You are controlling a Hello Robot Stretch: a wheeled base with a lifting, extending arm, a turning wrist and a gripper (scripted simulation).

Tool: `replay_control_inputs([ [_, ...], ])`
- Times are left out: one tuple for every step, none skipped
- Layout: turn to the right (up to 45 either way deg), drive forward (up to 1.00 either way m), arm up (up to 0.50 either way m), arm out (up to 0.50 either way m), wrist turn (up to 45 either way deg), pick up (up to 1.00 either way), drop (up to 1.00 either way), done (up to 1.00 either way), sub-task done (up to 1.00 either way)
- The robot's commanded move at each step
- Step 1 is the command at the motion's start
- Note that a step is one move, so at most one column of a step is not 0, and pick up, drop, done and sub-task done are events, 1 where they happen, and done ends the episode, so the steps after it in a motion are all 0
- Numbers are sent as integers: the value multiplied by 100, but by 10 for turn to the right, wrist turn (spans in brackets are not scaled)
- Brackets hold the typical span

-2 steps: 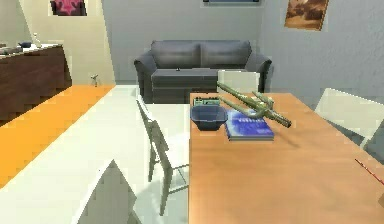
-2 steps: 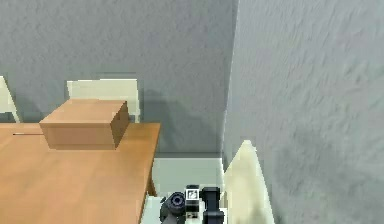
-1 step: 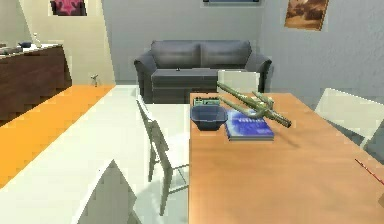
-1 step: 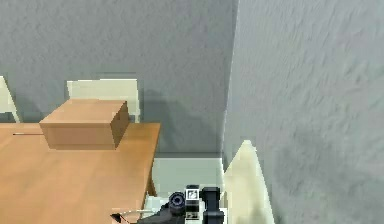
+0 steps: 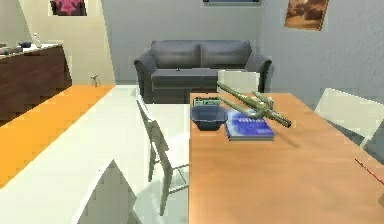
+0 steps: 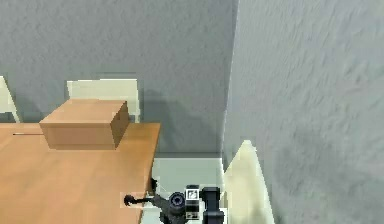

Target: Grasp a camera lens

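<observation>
A wooden table (image 5: 300,170) carries a dark round bowl-like thing (image 5: 208,118), a blue book (image 5: 248,126), a long olive-green object (image 5: 255,105) lying aslant and a small greenish box (image 5: 207,101). In the arm side view the gripper (image 6: 135,199) reaches in at the bottom edge, left of the two white marker squares (image 6: 196,200). Its fingers lie over the right edge of the wooden table (image 6: 60,180). Only bare tabletop is behind its far end, so it holds nothing. A brown cardboard box (image 6: 85,125) stands farther out on that table.
White chairs stand at the table's sides (image 5: 160,140) (image 5: 350,112) (image 6: 250,185) (image 6: 103,92). A grey sofa (image 5: 200,62) sits against the far wall, and a dark cabinet (image 5: 30,75) is at the left. An orange surface (image 5: 45,130) spreads at the left. Grey walls (image 6: 310,90) close in behind the table.
</observation>
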Motion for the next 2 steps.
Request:
replay_control_inputs([
  [0,0,0,0,300,0,0,0,0],
  [0,0,-30,0,0,0,0,0,0],
])
